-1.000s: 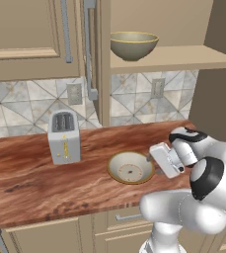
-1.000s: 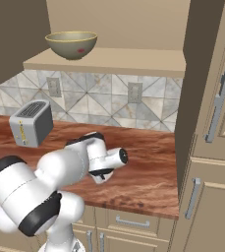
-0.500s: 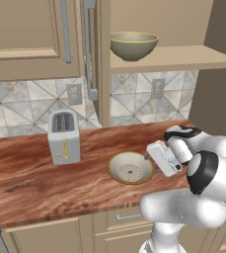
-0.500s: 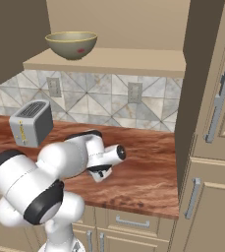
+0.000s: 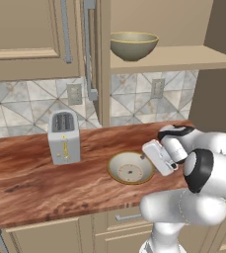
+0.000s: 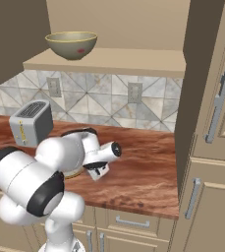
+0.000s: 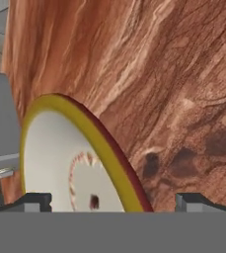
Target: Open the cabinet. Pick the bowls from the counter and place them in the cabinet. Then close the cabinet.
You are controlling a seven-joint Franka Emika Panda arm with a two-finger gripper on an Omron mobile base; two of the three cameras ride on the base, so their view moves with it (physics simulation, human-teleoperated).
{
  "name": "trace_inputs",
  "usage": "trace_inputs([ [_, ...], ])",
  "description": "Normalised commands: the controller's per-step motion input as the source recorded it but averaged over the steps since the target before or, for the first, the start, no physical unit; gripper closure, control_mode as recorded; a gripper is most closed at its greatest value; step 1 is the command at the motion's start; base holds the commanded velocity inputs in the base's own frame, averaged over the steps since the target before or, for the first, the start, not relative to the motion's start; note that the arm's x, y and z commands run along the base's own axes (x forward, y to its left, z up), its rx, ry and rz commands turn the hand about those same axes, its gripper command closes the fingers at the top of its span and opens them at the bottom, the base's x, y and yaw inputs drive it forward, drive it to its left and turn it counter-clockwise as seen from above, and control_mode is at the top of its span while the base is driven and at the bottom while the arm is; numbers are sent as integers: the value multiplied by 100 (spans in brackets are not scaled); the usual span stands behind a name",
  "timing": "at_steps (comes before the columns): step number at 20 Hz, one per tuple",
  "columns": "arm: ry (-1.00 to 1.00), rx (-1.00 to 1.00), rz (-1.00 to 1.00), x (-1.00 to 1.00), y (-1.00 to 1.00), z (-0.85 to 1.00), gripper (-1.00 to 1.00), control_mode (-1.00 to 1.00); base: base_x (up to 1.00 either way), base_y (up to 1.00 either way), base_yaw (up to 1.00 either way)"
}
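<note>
The shallow bowl (image 5: 130, 168) lies on the counter (image 5: 30, 183), right of the toaster (image 5: 63, 136); we see its cream inside with a reddish centre mark, too small for us to read. The deep bowl (image 5: 133, 45) sits on the shelf of the open cabinet (image 5: 183, 57). Our gripper (image 7: 113, 200) hangs just above the shallow bowl's rim, fingers (image 7: 196, 201) spread wide apart and holding nothing. We can read no lettering on the toaster
</note>
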Motion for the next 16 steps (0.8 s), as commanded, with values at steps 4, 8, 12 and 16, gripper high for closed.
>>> trace_inputs([
  [4, 0, 0, 0, 0, 31, -23, -100, -100, 0, 0, 0],
  [8, 0, 0, 0, 0, 36, -24, 100, -100, 0, 0, 0],
  [12, -1, 0, 0, 0, 23, -24, 100, -100, 0, 0, 0],
  [16, -2, 0, 0, -1, 8, -28, 100, -100, 0, 0, 0],
])
